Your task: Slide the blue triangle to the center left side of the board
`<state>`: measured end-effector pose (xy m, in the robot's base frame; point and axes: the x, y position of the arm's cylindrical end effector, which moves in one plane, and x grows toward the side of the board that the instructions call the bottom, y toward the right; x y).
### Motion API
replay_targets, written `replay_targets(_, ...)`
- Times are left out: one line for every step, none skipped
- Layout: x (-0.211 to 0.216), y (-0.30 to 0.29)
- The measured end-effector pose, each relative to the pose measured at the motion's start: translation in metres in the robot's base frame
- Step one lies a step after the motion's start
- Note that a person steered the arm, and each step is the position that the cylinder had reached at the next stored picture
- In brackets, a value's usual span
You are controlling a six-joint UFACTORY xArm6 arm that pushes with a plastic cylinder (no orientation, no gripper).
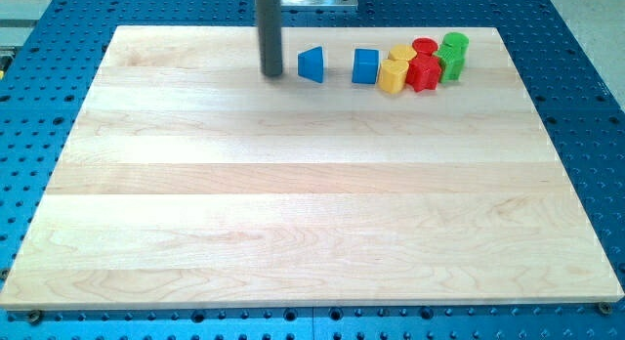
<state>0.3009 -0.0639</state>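
The blue triangle (312, 64) lies near the view's top edge of the wooden board (293, 184), a little left of centre. My tip (270, 74) stands just to the left of it, a small gap apart. A blue cube (365, 65) sits to the right of the triangle.
A tight cluster sits at the view's top right: a yellow block (393, 75) with another yellow block (402, 55) behind it, a red block (424, 72) with a red cylinder (424, 48) behind it, and two green blocks (452, 53). A blue perforated table surrounds the board.
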Motion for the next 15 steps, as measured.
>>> replay_targets(-0.054, 0.011)
replay_targets(-0.056, 0.078)
replay_targets(-0.016, 0.077)
replay_targets(0.029, 0.051)
replay_targets(0.066, 0.057)
replay_targets(0.074, 0.093)
replay_targets(0.112, 0.095)
replay_targets(0.114, 0.033)
replay_targets(0.114, -0.026)
replay_targets(0.112, -0.025)
replay_targets(0.101, -0.026)
replay_targets(0.101, -0.035)
replay_targets(0.101, -0.070)
replay_targets(0.097, -0.072)
replay_targets(0.087, -0.067)
